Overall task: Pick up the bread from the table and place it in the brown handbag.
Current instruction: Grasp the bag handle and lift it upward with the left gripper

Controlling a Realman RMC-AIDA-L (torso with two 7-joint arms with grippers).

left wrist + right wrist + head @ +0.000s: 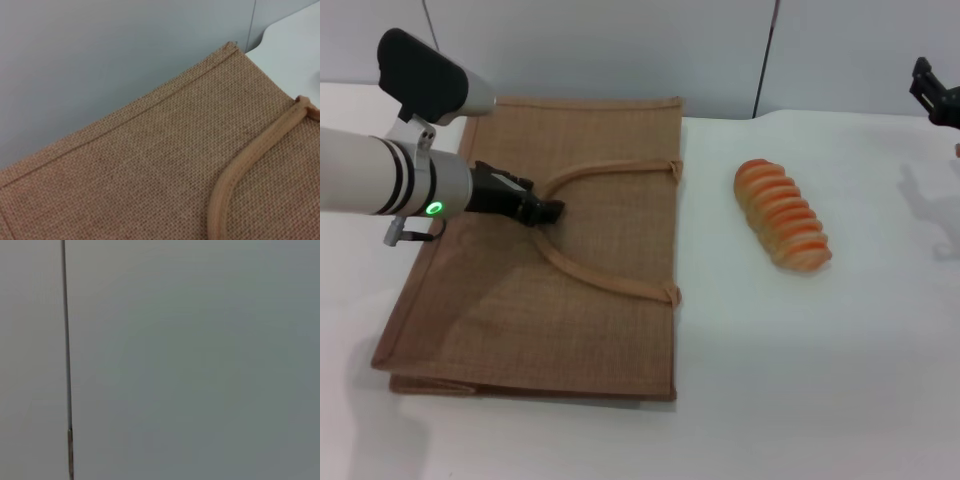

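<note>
Left pincer (548,211) sits low over the brown handbag (610,330), its dark tip at the bend of the upper strap handle (610,170); whether it grips the strap or is merely closed beside it I cannot tell. That handbag lies flat on the left part of the white tabletop (800,380). Well apart to its right rests the bread (783,214), lying diagonally on the bare surface. Right pincer (935,95) hangs at the far right edge, away from the loaf, its spread unclear.
</note>
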